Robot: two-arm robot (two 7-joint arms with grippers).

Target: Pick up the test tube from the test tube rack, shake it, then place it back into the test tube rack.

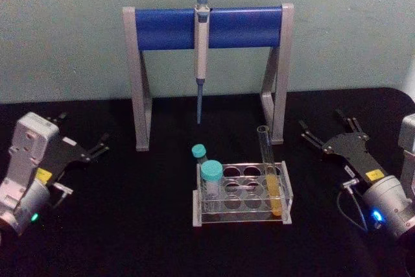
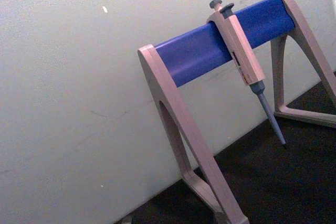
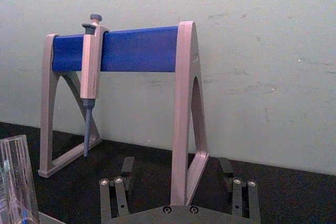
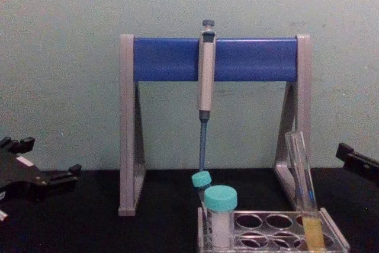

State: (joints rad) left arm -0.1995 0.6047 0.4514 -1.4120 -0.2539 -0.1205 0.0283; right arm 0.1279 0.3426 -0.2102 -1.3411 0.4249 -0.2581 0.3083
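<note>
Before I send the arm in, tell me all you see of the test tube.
The test tube is a tall, slim tube of clear glass, open at the top, with yellow liquid in its lower part. It stands in a hole at the right end of the test tube rack, leaning slightly, its mouth well above the rack's top plate. Only the rack touches it. The right pincer sits open to its right, apart from it.
</note>
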